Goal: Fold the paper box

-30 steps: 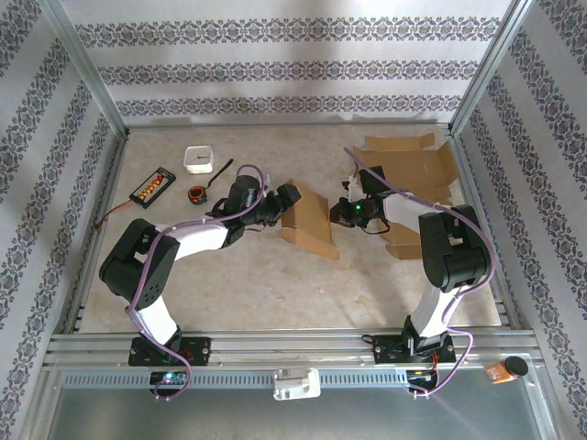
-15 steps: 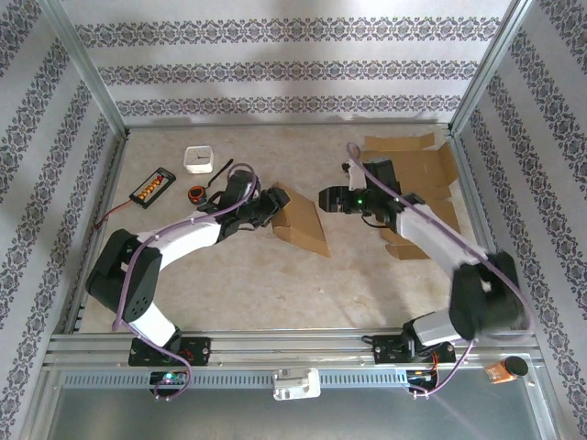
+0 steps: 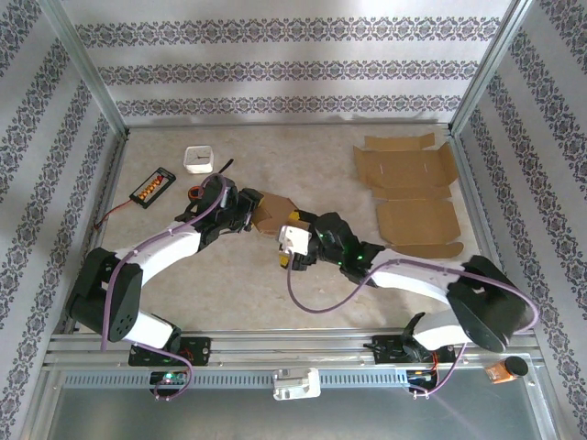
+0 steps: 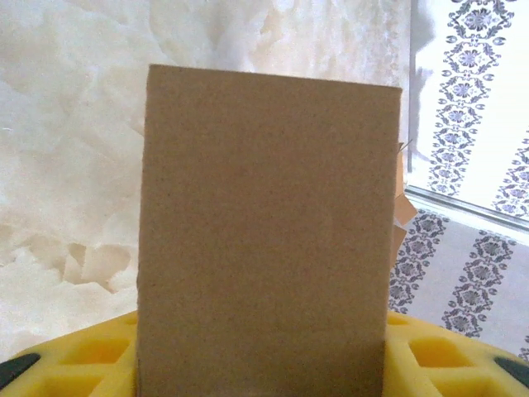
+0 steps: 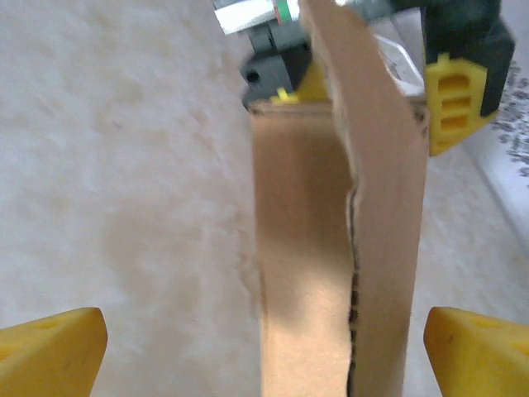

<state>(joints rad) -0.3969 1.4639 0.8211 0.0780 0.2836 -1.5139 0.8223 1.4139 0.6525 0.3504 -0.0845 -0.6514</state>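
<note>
Since the earlier frame the right arm has swung low across the desk towards its middle, and the box has shifted left, closer to the left arm.

Right tool: spread wide, one yellow finger on each side of the box, neither touching it. In the right wrist view the box runs away from this tool as a long narrow brown form with a ragged seam along it.

Left tool: at the far end of the box, its fingers bracketing that end. It seems to pinch the card, though the contact itself is hidden. In the left wrist view a plain panel of the box stands upright across this tool.

Sheets: flat unfolded card, lying well apart at the right rear of the desk.

Tub and tray: near the left rear corner, away from both arms.
</note>
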